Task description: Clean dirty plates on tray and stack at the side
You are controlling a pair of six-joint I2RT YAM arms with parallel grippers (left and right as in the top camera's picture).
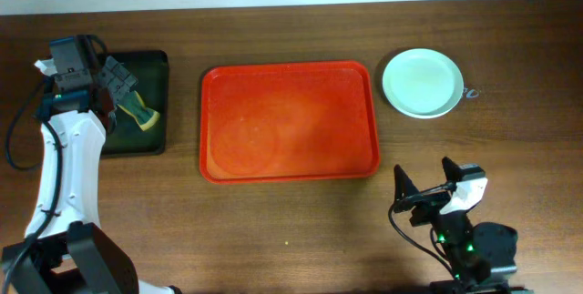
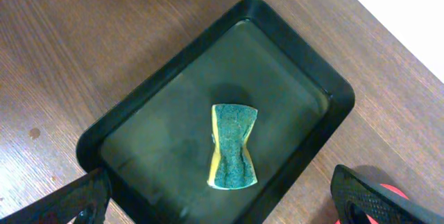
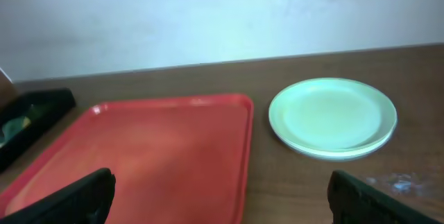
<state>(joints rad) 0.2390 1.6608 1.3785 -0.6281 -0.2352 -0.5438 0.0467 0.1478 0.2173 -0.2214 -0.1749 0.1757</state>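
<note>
Plates (image 1: 422, 82) sit stacked just right of the bare red tray (image 1: 288, 121) — with the sponge (image 2: 232, 146) loose in the black tray (image 2: 309, 54) beneath the wide-spread left gripper (image 2: 222, 200), that arm best lifts straight up; the right gripper (image 3: 225, 200), also spread, holds nothing.

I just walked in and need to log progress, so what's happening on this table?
The red tray is bare, and the plates sit stacked on the table off its far right corner, a mint-green one on top. The left gripper hangs open over the black tray, where the sponge lies free of its fingers. The right gripper is open and empty near the front edge. Cleaning and stacking look finished.
</note>
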